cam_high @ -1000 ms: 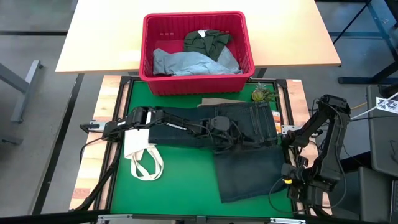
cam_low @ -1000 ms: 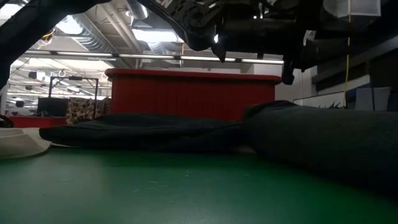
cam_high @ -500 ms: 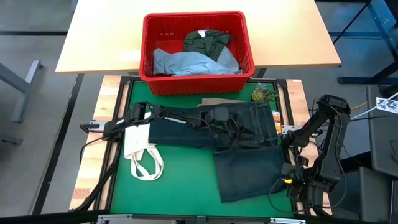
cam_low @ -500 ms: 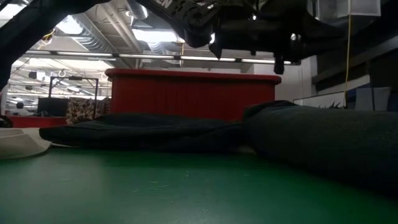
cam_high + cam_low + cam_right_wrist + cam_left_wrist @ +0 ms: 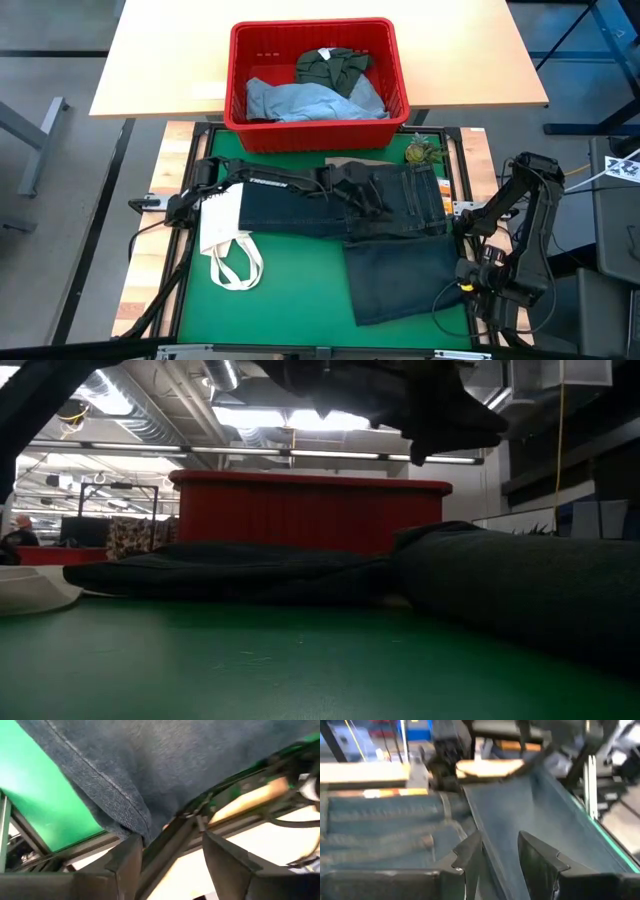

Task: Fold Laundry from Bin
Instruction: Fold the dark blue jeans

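Note:
The red bin [image 5: 315, 80] stands on the far table and holds a light blue piece [image 5: 300, 100] and an olive-green piece [image 5: 332, 65]. Dark navy jeans [image 5: 400, 255] lie flat on the green mat in an L shape, waist part across, one leg toward the near edge. In the low view they form a dark mound [image 5: 480, 580]. My left gripper [image 5: 372, 195] hovers open over the jeans' waist part [image 5: 395, 830], nothing between its fingers [image 5: 470, 855]. My right gripper [image 5: 466, 275] points down at the mat's right edge, open, with the jeans leg's edge [image 5: 125, 805] just beyond its fingers [image 5: 127, 865].
A white tote bag [image 5: 225, 240] with looped straps lies at the mat's left, under my left arm. A small green-yellow object [image 5: 420, 150] sits at the far right corner. A beige strip [image 5: 352, 162] shows past the jeans' far edge. Bare mat lies at the near left [image 5: 280, 290].
My left gripper has risen off the jeans and gone a little toward the far edge, tipping from pointing steeply down toward level. The jeans lie as they did. My right arm has stayed in place.

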You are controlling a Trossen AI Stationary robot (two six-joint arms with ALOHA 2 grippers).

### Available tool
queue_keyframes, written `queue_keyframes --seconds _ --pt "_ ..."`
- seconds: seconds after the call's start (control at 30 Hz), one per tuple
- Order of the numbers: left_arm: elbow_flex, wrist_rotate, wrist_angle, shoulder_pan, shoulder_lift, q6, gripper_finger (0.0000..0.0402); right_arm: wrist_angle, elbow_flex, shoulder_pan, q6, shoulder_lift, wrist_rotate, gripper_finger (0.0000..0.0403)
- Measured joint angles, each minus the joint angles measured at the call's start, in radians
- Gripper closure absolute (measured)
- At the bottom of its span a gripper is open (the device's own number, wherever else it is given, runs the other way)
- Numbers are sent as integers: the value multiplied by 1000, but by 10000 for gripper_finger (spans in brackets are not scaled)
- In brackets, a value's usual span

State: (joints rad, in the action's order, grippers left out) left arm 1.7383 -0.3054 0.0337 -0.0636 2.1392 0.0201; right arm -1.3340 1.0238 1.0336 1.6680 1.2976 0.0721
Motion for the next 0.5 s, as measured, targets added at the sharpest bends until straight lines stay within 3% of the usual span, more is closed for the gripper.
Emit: queue_keyframes --seconds 0.2,0.5 --pt "0 -1 134 26 -10 -8 279 -153 122 0 -1 -1 -121 200" --pt "0 8 256 71 -9 10 279 -183 193 0 -71 -2 -135 201"
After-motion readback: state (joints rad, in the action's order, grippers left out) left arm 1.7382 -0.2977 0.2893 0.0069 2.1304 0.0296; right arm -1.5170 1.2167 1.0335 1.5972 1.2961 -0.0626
